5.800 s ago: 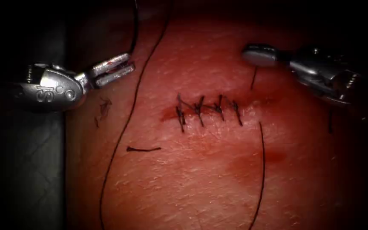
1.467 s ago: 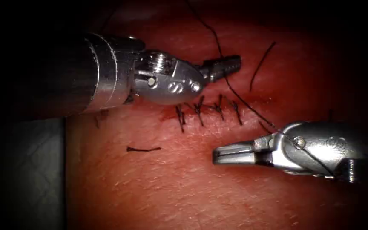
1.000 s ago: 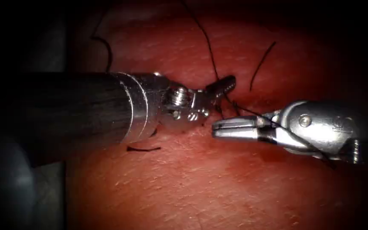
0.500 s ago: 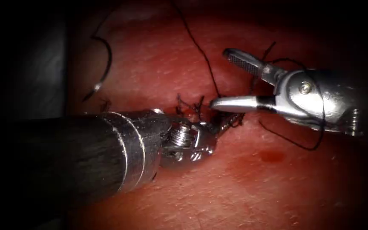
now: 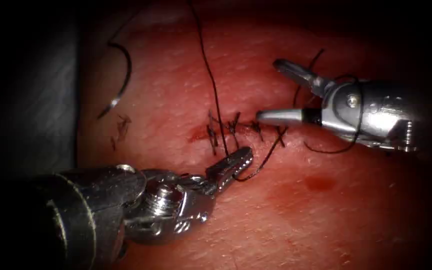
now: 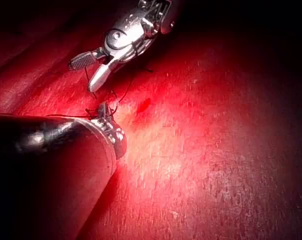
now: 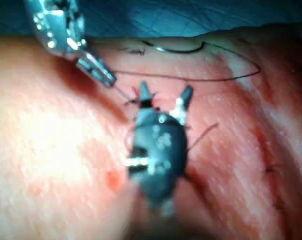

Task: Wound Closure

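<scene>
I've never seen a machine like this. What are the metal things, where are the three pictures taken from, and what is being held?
This is a surgical practice robot stitching a cut in pork belly, the tissue. One picture looks down from an endoscope; the other two come from near each arm's wrist. The left arm's pincer is shut on the dark thread just below the stitched cut. The right arm's pincer is open and holds nothing, its lower jaw at the cut's right end, with thread looped around the tool. The curved needle lies loose on the tissue, far left of the cut, not in it.
</scene>
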`<state>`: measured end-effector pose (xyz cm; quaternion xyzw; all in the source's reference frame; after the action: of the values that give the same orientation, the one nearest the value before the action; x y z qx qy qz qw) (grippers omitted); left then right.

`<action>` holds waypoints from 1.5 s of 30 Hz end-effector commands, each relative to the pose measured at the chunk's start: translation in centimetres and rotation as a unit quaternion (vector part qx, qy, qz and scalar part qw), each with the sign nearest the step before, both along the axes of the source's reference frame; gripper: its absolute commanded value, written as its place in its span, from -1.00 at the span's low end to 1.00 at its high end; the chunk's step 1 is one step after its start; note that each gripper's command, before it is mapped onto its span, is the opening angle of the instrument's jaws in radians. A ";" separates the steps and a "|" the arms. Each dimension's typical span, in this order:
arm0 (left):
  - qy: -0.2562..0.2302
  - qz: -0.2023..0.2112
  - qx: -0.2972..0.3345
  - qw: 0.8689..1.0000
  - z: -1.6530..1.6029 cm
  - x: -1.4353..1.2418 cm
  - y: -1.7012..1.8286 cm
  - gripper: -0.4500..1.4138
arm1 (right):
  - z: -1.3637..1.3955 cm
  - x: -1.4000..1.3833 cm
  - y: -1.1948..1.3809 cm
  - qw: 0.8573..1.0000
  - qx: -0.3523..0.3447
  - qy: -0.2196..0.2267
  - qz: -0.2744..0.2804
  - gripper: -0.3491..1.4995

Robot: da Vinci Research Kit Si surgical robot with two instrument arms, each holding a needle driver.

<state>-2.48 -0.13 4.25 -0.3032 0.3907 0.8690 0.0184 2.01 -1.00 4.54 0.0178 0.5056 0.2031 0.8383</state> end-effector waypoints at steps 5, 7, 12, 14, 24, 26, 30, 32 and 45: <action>0.001 -0.005 -0.013 1.000 -0.16 -0.03 0.16 -1.00 | 0.20 0.06 -0.24 0.998 0.013 -0.029 -0.048 0.74; 0.003 -0.008 -0.018 1.000 -0.23 -0.02 0.28 -1.00 | 0.23 0.06 -0.31 0.997 0.016 -0.029 -0.064 0.73; 0.015 -0.007 -0.022 1.000 -0.26 -0.04 0.59 -1.00 | 0.24 0.10 -0.49 0.994 0.021 -0.008 -0.106 0.65; 0.022 -0.006 -0.023 0.999 -0.20 -0.08 0.71 -1.00 | 0.23 0.11 -0.54 0.993 0.022 0.000 -0.117 0.63; 0.044 0.017 -0.013 0.999 0.35 -0.36 1.00 -1.00 | 0.16 0.16 -0.70 0.985 0.035 0.044 -0.166 0.58; 0.047 0.024 -0.012 0.999 0.45 -0.40 1.04 -1.00 | 0.16 0.17 -0.73 0.983 0.039 0.053 -0.172 0.58; 0.052 0.031 -0.010 0.998 0.58 -0.43 1.08 -1.00 | 0.15 0.16 -0.75 0.981 0.044 0.072 -0.177 0.58; 0.059 0.039 -0.009 0.997 0.63 -0.42 1.08 -1.00 | 0.15 0.13 -0.76 0.980 0.042 0.085 -0.175 0.58; 0.066 0.066 -0.005 0.996 0.84 -0.43 0.94 -1.00 | 0.11 0.10 -0.72 0.969 0.047 0.196 -0.144 0.54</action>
<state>-2.85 0.80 5.03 -0.2690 0.3748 0.8847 -0.0670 2.06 -1.62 4.60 0.1669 0.6463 0.0961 0.7383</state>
